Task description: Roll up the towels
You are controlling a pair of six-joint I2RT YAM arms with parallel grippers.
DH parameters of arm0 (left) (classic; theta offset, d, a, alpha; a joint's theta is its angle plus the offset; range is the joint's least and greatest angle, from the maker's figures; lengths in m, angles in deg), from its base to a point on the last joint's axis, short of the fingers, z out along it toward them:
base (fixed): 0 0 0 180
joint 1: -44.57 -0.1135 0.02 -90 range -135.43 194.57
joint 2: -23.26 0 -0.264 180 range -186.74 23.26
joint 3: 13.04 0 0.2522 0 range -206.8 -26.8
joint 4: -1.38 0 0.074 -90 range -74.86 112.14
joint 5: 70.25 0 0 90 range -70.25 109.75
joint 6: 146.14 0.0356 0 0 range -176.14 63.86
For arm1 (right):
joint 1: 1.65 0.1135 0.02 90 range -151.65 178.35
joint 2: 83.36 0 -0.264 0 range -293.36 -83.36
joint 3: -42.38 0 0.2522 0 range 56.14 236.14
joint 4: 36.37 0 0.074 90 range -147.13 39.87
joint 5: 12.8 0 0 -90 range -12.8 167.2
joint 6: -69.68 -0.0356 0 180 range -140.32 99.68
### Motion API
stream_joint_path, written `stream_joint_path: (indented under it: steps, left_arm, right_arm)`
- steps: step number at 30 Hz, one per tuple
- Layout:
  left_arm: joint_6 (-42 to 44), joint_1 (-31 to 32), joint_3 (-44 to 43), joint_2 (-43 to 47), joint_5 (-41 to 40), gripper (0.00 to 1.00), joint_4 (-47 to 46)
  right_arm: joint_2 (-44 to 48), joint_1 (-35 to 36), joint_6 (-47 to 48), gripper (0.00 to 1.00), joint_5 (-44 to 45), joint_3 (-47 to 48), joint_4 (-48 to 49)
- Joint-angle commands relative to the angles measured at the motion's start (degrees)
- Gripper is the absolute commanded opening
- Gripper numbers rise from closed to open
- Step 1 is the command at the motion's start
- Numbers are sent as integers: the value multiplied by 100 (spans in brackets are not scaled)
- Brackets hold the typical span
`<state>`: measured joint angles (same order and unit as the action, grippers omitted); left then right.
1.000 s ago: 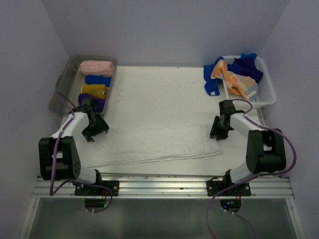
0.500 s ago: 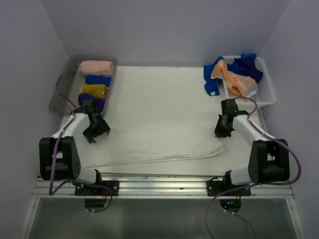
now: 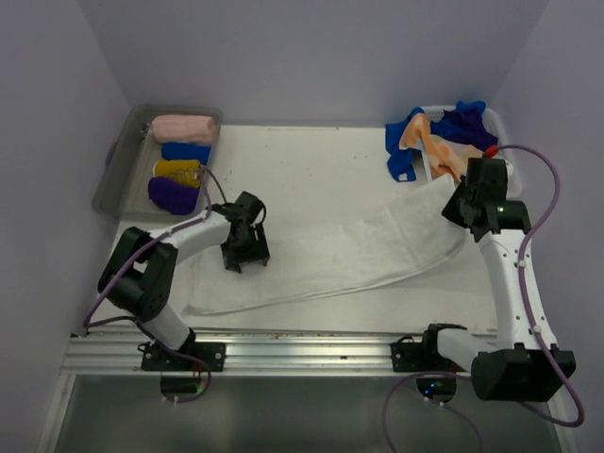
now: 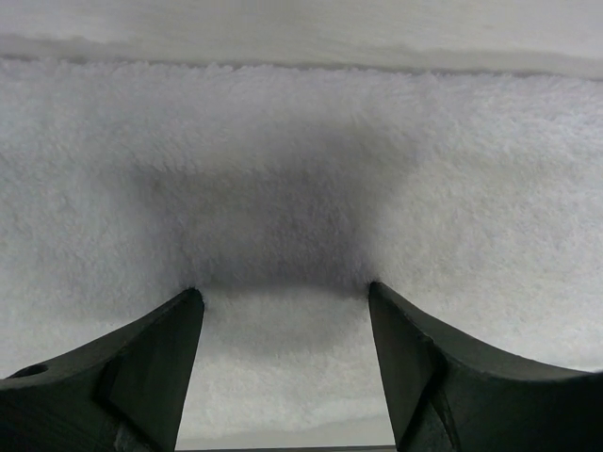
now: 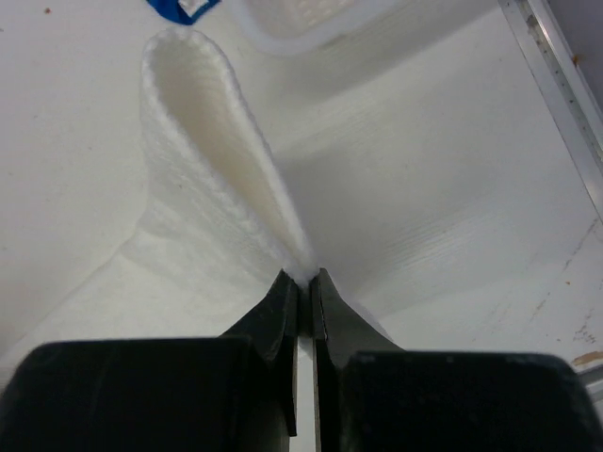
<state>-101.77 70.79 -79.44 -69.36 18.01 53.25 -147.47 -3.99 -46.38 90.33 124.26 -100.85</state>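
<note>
Up and back swing the right fingers [image 5: 278,320], clenched tight on a pinched, looping fold of the white terry towel [image 3: 330,250] and lifting that end clear of the surface [image 3: 311,160], while the left fingers [image 4: 141,367] have slid inward, spread wide over the nubby, flat-lying left half.

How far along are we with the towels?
Done: four rolled towels sit in the grey bin. In hand: the right gripper holds one end of the white towel lifted; the left gripper stands open over its other half. Left: rolling it, then the pile in the white basket.
</note>
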Motion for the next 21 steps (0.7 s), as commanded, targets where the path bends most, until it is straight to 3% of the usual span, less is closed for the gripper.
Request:
stream_joint_path:
  steps: [1,6,10,16,21]
  left_arm:
    - [-438,690,-526,-844,367,74,-831]
    - [-404,1421,-1799,-1950,472,74,-866]
    - [-167,1597,-2469,-2138,455,74,-665]
    - [466,1299,-2559,-883,35,76,-6]
    - [941,350,-1803,86,-72,75,-128]
  right_arm:
    - [136,6,136,0,-213,674,-307]
    - [-92,462,216,0,-426,1370,-544]
    - [-303,1130,14,0,-328,1757,-632]
    - [-400,1966,-337,0,-433,1618,-387]
    - [-540,2414,-504,0,-416,1284,-44]
